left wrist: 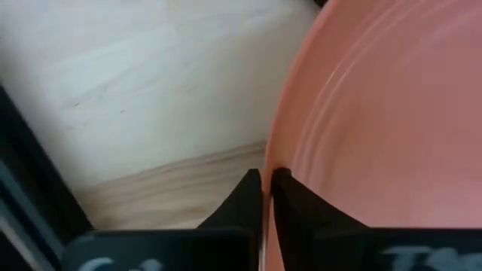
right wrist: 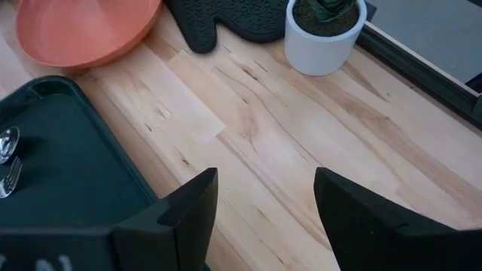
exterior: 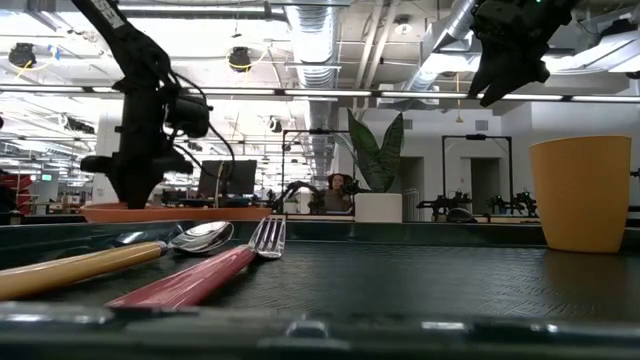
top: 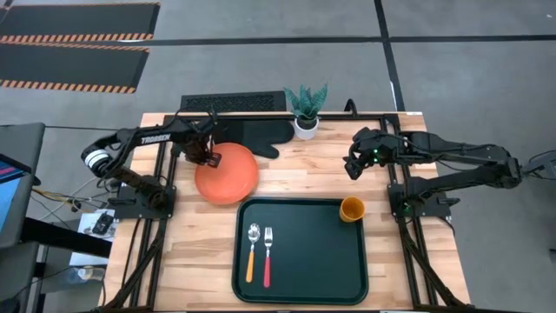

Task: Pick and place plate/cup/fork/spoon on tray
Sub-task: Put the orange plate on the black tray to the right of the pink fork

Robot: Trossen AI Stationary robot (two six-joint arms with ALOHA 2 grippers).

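Plate point(top: 229, 176) rim is pinched between the two dark fingers point(left wrist: 290, 207) of the left gripper point(top: 205, 156); in the left wrist view the fingers are pressed almost together, with only the thin orange-red edge between them. The grip is at the far-left edge of the plate. The plate itself is on the wooden table point(top: 191, 252), just beyond the far-left corner of the tray point(top: 339, 261), and its far side lies beside the black oven mitt point(top: 261, 137). In the low view the plate point(exterior: 175, 211) shows as a thin orange line under the left gripper point(exterior: 135, 190); I cannot tell from it if the plate is flat on the wood or a little raised.

The right gripper point(top: 353, 165) hangs in the air above the bare table, beyond the far-right corner of the tray. Its jaws are spread wide and hold nothing, as the right wrist view shows, where the wood is visible between the two fingers point(right wrist: 188, 211).

On the tray, the spoon point(top: 252, 250) and the fork point(top: 268, 254) lie side by side near the left side, spoon to the left of the fork, handles toward the front edge. The cup point(top: 352, 209) stands upright in the far-right corner of the tray. A white pot with a green plant point(top: 306, 111) stands at the far edge of the table, just right of the oven mitt.
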